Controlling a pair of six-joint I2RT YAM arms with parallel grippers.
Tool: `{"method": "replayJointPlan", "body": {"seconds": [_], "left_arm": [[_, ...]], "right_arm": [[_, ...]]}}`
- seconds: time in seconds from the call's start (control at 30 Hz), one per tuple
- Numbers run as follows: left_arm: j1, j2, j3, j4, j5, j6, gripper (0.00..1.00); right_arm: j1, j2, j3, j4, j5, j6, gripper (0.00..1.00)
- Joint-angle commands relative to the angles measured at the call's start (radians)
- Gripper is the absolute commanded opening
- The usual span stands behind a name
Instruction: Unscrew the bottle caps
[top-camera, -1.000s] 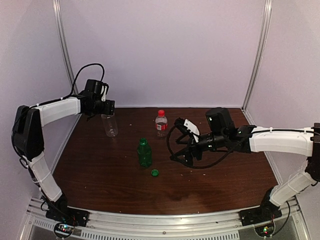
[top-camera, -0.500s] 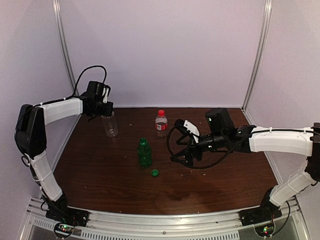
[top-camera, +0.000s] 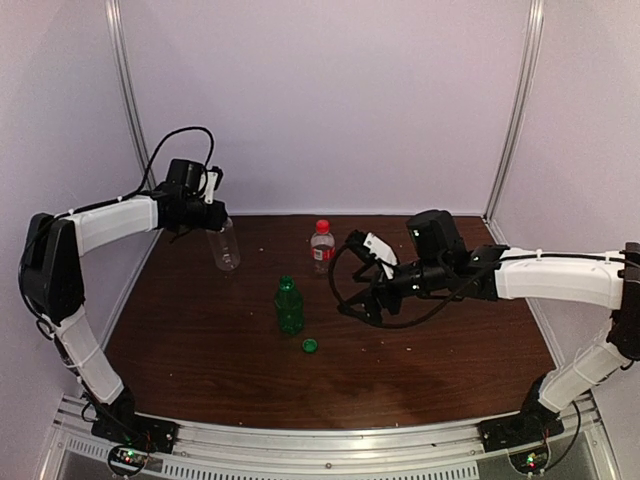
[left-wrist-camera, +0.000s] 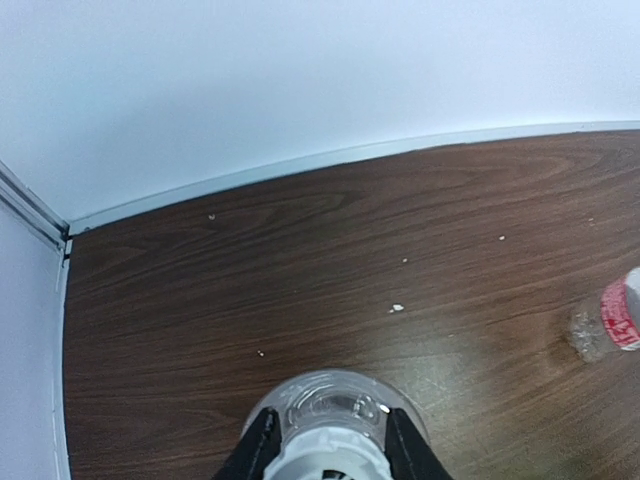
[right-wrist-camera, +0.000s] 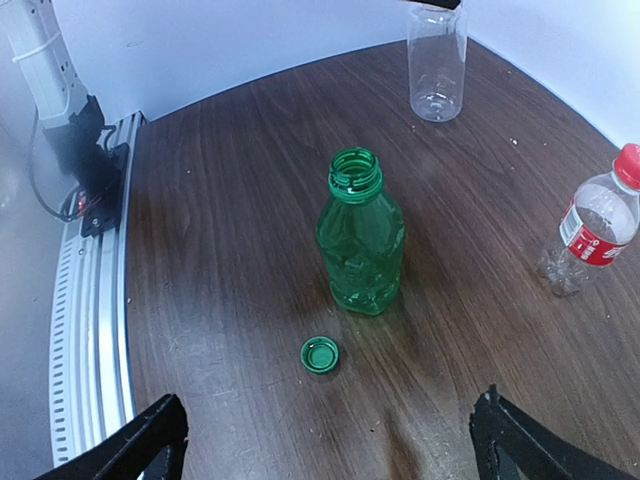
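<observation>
My left gripper (top-camera: 214, 222) (left-wrist-camera: 328, 432) is shut on the white cap (left-wrist-camera: 322, 458) of the taller clear bottle (top-camera: 226, 248) (right-wrist-camera: 437, 62), which hangs tilted below it at the back left. The green bottle (top-camera: 289, 306) (right-wrist-camera: 361, 245) stands mid-table with its neck bare, and its green cap (top-camera: 310, 346) (right-wrist-camera: 320, 354) lies upside down just in front of it. The short bottle with the red label (top-camera: 322, 247) (right-wrist-camera: 593, 228) wears its red cap (top-camera: 322, 226) (right-wrist-camera: 629, 164). My right gripper (top-camera: 358, 288) (right-wrist-camera: 330, 440) is open, well above the table and right of the green bottle, holding nothing.
The wooden table (top-camera: 200, 340) is walled at the back and both sides by pale panels with metal posts (top-camera: 125, 95). A slotted aluminium rail (top-camera: 330, 450) runs along the near edge. A black cable loop (top-camera: 345, 290) hangs by the right wrist.
My left gripper has closed onto the clear bottle's white cap, and the bottle now leans with its base swung right. The right arm has crept slightly left.
</observation>
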Motion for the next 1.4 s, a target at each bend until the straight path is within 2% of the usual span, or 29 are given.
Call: {"method": "replayJointPlan", "body": {"seconds": [0.0, 0.27, 0.47, 0.57, 0.67, 0.93, 1.23, 1.37], "left_arm": [[0.005, -0.163, -0.015, 0.024, 0.131, 0.030, 0.23], [-0.018, -0.378, -0.059, 0.074, 0.381, -0.021, 0.21], [-0.058, -0.468, -0.047, 0.130, 0.608, -0.063, 0.19], [-0.088, -0.468, -0.030, 0.132, 0.717, -0.065, 0.16], [-0.140, -0.461, -0.027, 0.133, 0.767, -0.050, 0.12], [-0.260, -0.388, -0.010, 0.159, 0.926, -0.033, 0.11], [-0.345, -0.329, -0.042, 0.298, 0.980, -0.096, 0.07], [-0.380, -0.303, -0.036, 0.313, 0.991, -0.098, 0.06]], "right_arm": [[-0.003, 0.003, 0.040, 0.004, 0.073, 0.017, 1.00], [-0.004, -0.032, 0.057, 0.063, 0.101, 0.045, 1.00], [-0.008, -0.042, 0.158, -0.019, 0.071, 0.011, 1.00], [-0.007, -0.049, 0.206, -0.050, 0.060, 0.001, 1.00], [-0.007, -0.065, 0.225, -0.059, 0.062, 0.010, 1.00], [-0.008, -0.062, 0.269, -0.127, 0.005, -0.006, 1.00], [-0.008, -0.040, 0.263, -0.108, -0.164, 0.021, 1.00], [-0.008, -0.012, 0.271, -0.102, -0.176, 0.036, 1.00]]}}
